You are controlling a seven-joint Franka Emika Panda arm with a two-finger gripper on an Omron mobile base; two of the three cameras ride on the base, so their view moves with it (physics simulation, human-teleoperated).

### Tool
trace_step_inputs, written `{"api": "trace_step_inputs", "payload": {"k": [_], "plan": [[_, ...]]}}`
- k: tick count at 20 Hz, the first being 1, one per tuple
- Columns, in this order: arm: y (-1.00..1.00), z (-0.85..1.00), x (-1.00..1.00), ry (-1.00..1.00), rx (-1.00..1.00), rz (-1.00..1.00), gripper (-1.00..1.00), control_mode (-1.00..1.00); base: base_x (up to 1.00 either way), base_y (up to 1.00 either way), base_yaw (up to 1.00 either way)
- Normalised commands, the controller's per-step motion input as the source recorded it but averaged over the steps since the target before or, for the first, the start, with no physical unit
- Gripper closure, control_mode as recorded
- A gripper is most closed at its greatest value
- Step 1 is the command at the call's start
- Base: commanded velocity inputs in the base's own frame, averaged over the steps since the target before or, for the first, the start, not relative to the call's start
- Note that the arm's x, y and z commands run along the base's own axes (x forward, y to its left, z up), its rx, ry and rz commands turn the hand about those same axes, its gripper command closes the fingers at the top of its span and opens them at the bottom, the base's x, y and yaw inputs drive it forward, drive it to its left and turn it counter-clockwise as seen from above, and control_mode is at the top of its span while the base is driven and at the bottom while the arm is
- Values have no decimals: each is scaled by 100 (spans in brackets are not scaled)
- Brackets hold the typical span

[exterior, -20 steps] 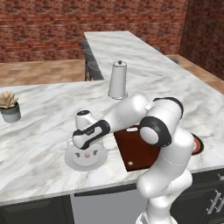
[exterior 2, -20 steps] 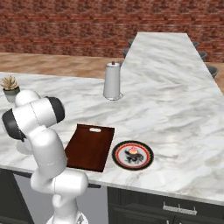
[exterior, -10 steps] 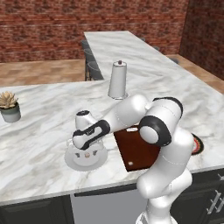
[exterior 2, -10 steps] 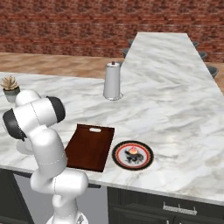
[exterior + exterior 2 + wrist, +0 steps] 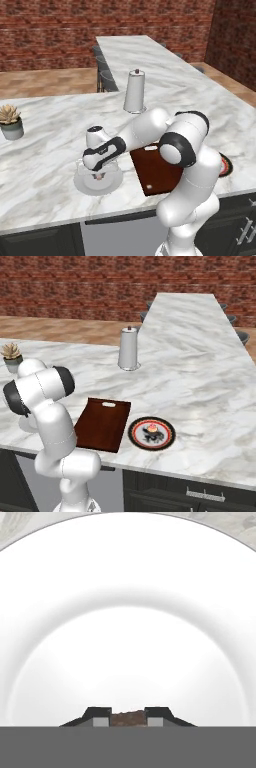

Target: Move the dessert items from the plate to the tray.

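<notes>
Marble counter's white plate (image 5: pixel 60 612) carries a brown morsel (image 5: pixel 127 717) grasped between fingers (image 5: pixel 102 718).

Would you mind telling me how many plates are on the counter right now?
2. A white plate lies under the gripper, left of the tray; a dark-rimmed plate holding the cupcake lies right of the tray. The arm may hide others.

Brick wall (image 5: pixel 75 286), marble counter (image 5: pixel 200 371)

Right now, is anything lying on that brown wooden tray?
Yes. In the left base view a small pale item lies on the tray, with the red-rimmed plate beside it.
</notes>
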Motion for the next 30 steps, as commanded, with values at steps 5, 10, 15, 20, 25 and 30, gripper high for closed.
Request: {"api": "trace_step_inputs", "payload": {"k": [5,10,15,20,25,30], "plan": [[0,0,-1,0,0,0,100,-100,0,0,0],[-9,21,1,-1,-1,0,100,-100,0,0,0],[-66,95,0,6,0,-2,100,-100,0,0,0],[-97,86,13,9,0,-4,100,-100,0,0,0],[-97,39,49,13,-9,-7,100,-100,0,0,0],[-84,11,40,11,-17,-11,100,-100,0,0,0]]}}
